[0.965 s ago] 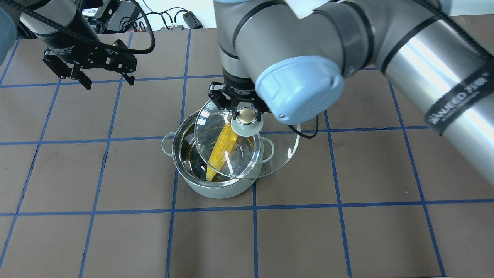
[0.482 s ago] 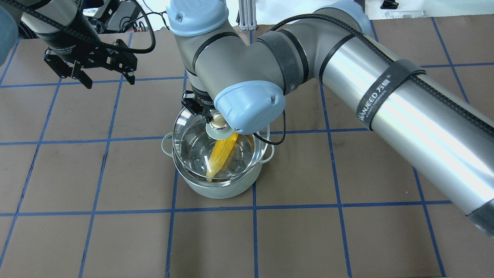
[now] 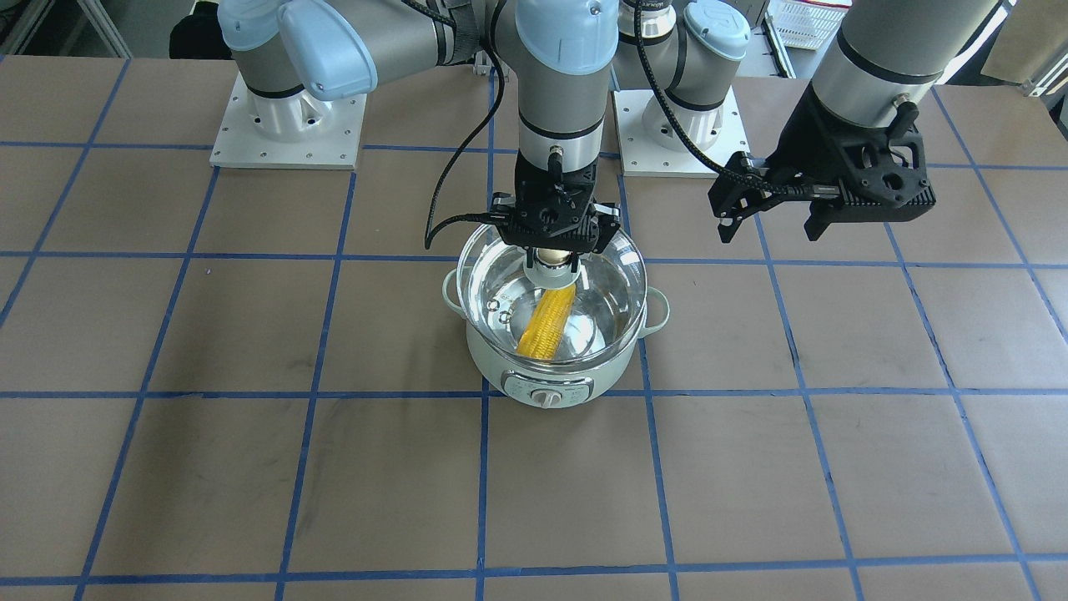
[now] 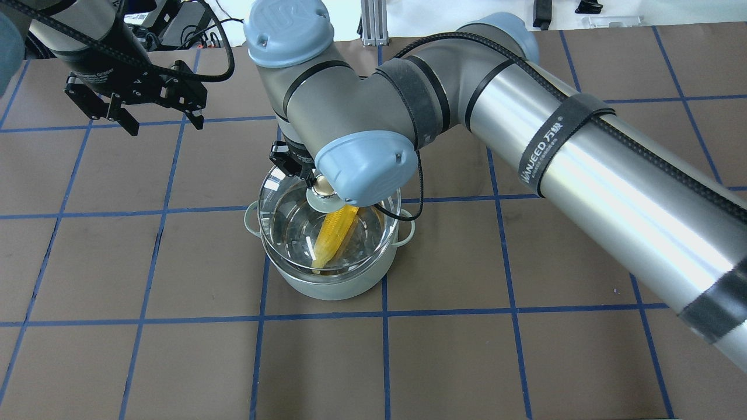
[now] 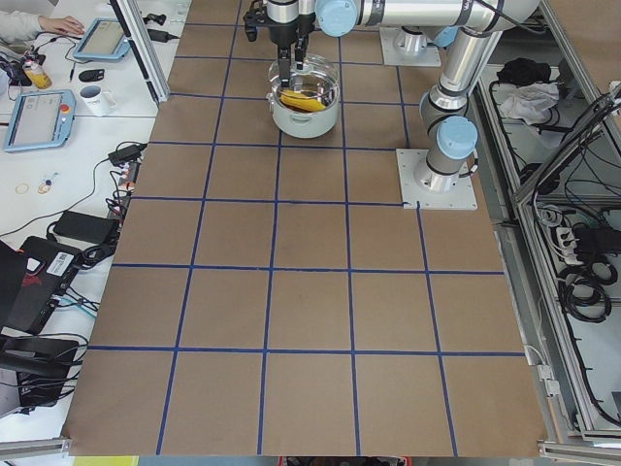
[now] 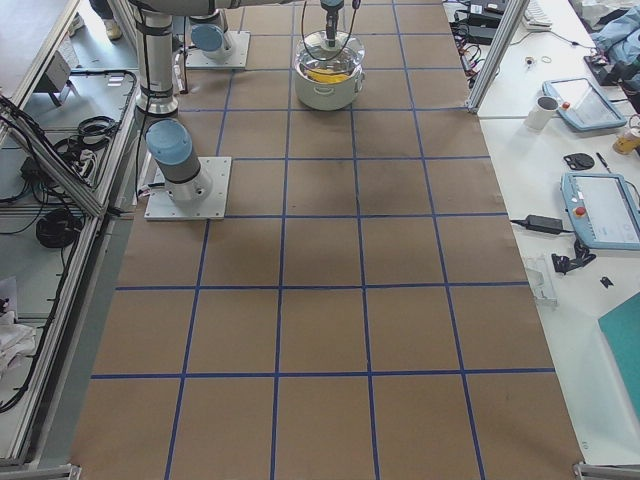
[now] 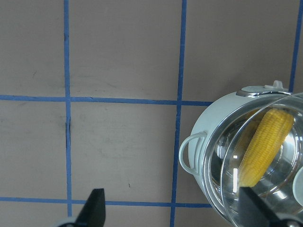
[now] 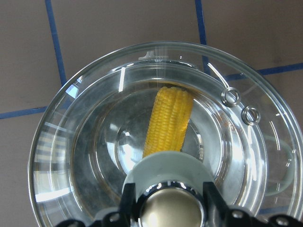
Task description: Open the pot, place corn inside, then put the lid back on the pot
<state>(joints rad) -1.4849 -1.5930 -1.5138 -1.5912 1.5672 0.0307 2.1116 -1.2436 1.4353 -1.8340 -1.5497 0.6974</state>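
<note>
**Lid held over pot, corn inside**

Brown desk [image 3: 250,467] with a blue tape grid. The right arm [image 4: 583,157] reaches across it to the pot; the left arm [image 4: 87,41] is off to the robot's left side.

The pot [image 4: 327,286] stands near desk centre, on a grid-line crossing. Its control panel [image 3: 546,391] faces away from the robot, and there is a loop handle [image 7: 189,151] on each side.

The lid [image 3: 613,288] is directly over the pot mouth, about level, and covers nearly all of the opening. In the overhead view it sits slightly off toward the robot's left and far side. Cannot tell if its rim rests on the pot.

The corn [image 3: 546,321] is inside the pot, seen through the glass. It lies slanted, with its tapered end toward the robot.

The right claw [image 3: 557,249] points down, clenched on the lid's beige knob [image 8: 173,210], fingers on either side of it.

The left claw [image 4: 166,123] has its fingers spread and nothing between them. It is up off the desk, well apart from the pot.
</note>
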